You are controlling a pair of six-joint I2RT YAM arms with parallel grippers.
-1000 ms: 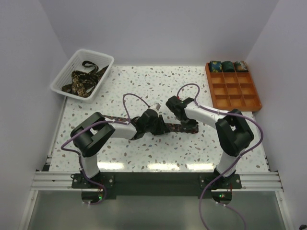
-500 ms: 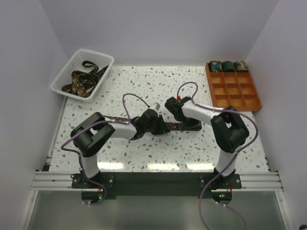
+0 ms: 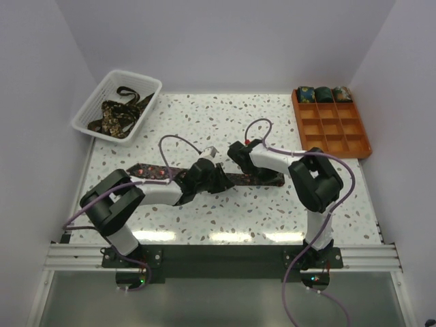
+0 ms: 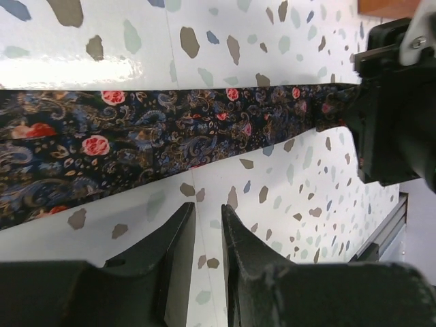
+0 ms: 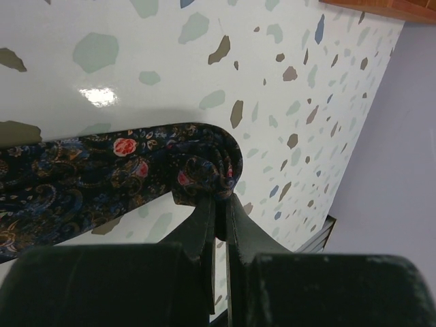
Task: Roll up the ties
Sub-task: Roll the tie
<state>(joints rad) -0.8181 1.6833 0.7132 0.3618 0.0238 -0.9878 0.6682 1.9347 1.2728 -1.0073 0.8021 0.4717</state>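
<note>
While the long dark paisley fabric necktie (image 3: pixel 262 179) lies flat across mid-frame, the right gripper (image 5: pixel 219 204) pinches its curled end; the left gripper (image 4: pixel 208 216), slightly parted and empty, hovers beside its edge.

Left arm (image 3: pixel 160 193) and right arm (image 3: pixel 276 160) — white links, bulky black joints — carry looping purple cables (image 3: pixel 176 136); fingers (image 4: pixel 170 252) matte black.
</note>
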